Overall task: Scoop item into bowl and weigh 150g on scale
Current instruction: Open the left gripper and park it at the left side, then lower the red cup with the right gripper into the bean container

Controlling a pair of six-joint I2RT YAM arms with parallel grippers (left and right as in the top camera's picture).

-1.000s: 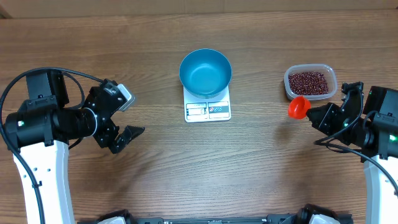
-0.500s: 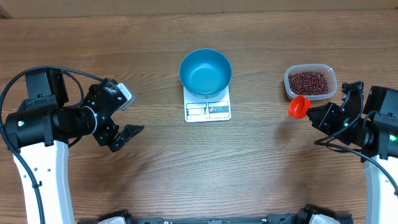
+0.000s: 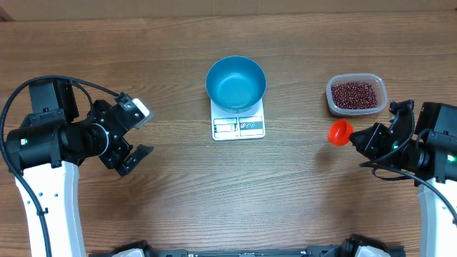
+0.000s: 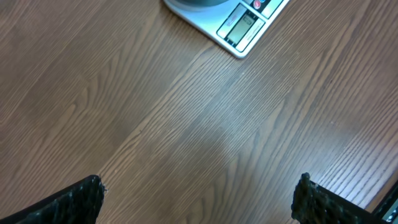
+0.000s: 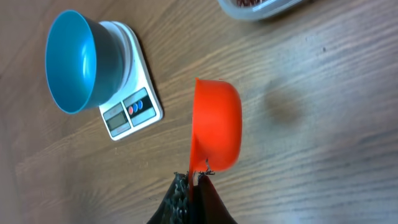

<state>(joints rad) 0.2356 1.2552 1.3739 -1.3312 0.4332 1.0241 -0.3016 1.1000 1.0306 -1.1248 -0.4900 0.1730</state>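
**Q:** What shifted in that last second?

**Me:** Both of my arms did. My right gripper [image 5: 196,186] drew the red scoop [image 5: 217,124] a little toward me, on the right of the scale [image 3: 238,126]. My left gripper [image 4: 199,208] slid further left of the scale.

**Q:** And the hands?

**Me:** My right jaws were clamped on the scoop's handle, with its cup turned on its side. My left fingers stood wide apart over the table [image 4: 186,112], holding nothing.

**Q:** And further out?

**Me:** The blue bowl [image 3: 235,82] sat on the scale's far half. The beans [image 3: 353,94] lay in the clear tub [image 3: 382,89], well to the right of the scale.
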